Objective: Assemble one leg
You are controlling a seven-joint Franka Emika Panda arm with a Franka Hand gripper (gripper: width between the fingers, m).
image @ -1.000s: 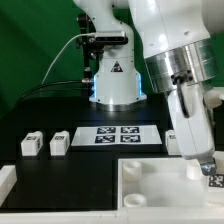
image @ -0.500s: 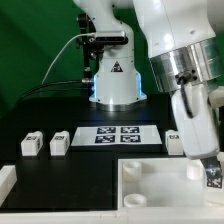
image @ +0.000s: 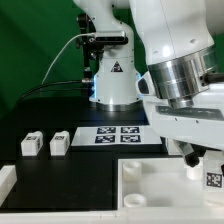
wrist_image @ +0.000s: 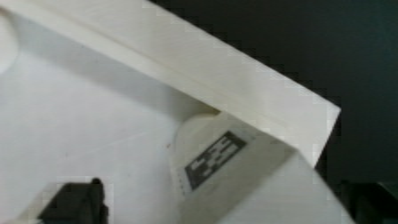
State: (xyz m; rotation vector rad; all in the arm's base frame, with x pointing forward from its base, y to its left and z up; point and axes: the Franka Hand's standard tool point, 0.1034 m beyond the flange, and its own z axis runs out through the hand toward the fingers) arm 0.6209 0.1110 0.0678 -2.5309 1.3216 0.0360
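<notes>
One leg [image: 213, 178], a small white post with a black-and-white tag, stands in the near right corner of the large white panel [image: 150, 186]. In the wrist view the leg [wrist_image: 214, 160] leans against the panel's raised rim [wrist_image: 231, 75]. My gripper [image: 198, 160] hangs just above and beside this leg, with its jaws wide apart. One dark fingertip [wrist_image: 75, 202] shows away from the leg and nothing is gripped. Two more legs [image: 32, 144] [image: 59, 142] stand on the black table at the exterior view's left.
The marker board [image: 118, 135] lies flat behind the panel. The arm's base [image: 112, 85] stands behind it with cables at the exterior view's left. A white block [image: 5, 178] sits at the exterior view's left edge. My wrist fills the upper right.
My wrist has turned, so it now covers much more of the exterior view's right. The leg in the panel's corner has stayed put.
</notes>
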